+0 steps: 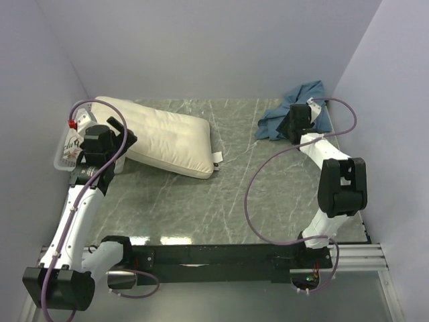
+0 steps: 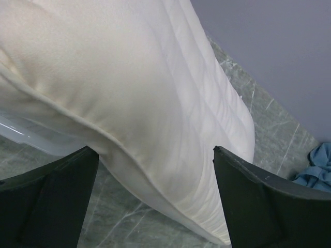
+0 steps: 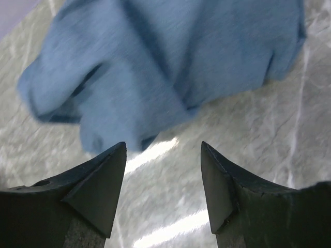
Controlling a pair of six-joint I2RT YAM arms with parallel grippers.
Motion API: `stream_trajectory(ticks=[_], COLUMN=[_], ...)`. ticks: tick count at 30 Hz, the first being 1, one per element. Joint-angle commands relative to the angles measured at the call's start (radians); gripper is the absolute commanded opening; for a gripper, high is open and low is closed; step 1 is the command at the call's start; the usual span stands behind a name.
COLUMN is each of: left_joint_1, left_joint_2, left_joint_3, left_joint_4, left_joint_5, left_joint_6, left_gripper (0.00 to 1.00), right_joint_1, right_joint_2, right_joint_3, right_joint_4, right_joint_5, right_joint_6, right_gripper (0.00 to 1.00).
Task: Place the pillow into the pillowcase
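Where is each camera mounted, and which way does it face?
Top: above and behind, looking down at the table; left arm and right arm show.
Left wrist: on the left arm, faces the pillow; left claw open at the bottom.
Right wrist: on the right arm, faces down at the pillowcase; right claw open below.
Shared: top and left wrist both show pillow and pillowcase.

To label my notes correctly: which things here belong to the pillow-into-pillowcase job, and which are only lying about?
For the job:
- cream-white stitched soft pillow
- crumpled dusty-blue thin fabric pillowcase

Lying about:
- clear plastic bin at the left wall
- white printed cloth inside it
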Motion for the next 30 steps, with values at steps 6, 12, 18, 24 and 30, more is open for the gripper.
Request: stream_trajectory(ticks=[6,12,18,24,30], left_joint_1=[-0.001,-0.001,-0.027,-0.373,-0.574], left_joint_2=[-0.084,-0.105,-0.09,0.017,0.152], left_joint_3=[0.096,0.141,0.118,0.084,0.043], left_joint_4=[-0.003,-0.042,0.004,0.116,0.326], left_joint_5=[0.102,0.147,0.413,0.285,0.306], left_joint_6=[0.105,0.157,0.166,0.143,0.116], left_gripper=[0.99,1.0,0.94,0.97,0.97], right_joint_1=[-0.047,-0.046,0.019,0.155,0.284], right_joint_2=[0.111,0.133,-0.089,-0.375,-0.482], right_joint_3=[0.082,0.154,0.095,0.062,0.151], right_joint_4=[0.178,0.132,0.004,-0.139,-0.273], right_joint_5=[-0.053,-0.117,-0.151,-0.175,-0.18], right_joint_6=[0.032,0.044,0.018,-0.015,-0.032], right_gripper=[0.69,0.18,0.0,0.0,0.0])
